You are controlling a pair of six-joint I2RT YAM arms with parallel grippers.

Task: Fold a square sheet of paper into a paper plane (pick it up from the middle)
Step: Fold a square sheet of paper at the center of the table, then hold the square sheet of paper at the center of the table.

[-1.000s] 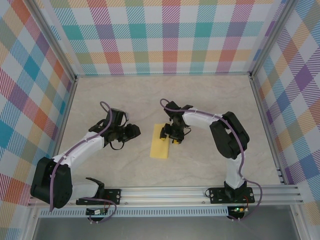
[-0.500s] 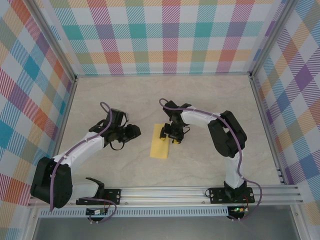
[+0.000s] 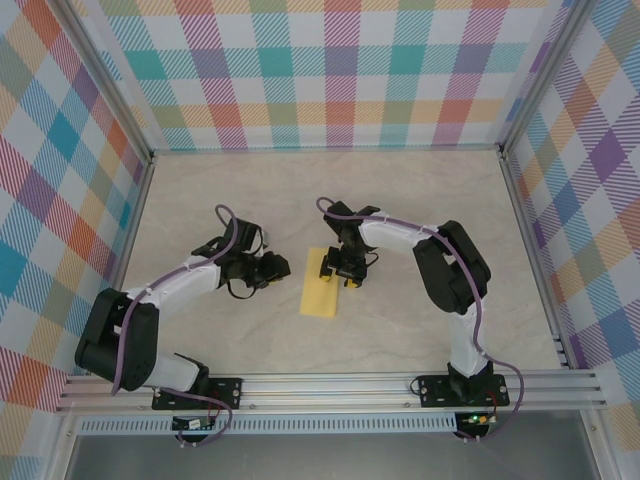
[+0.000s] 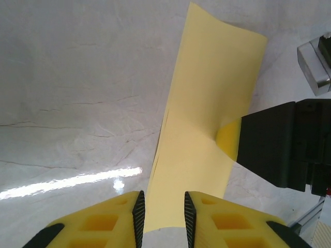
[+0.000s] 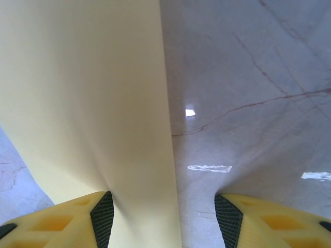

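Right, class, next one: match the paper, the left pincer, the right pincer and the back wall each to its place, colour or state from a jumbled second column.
Things:
1 paper
2 left pincer
3 right pincer
4 back wall

Descriptions:
A multicoloured checks
B open, one finger resting on the paper
C pale yellow, folded, lying on the table
D just left of the paper, jaws narrowly apart

Pairs: 1-C, 2-D, 3-B, 4-A
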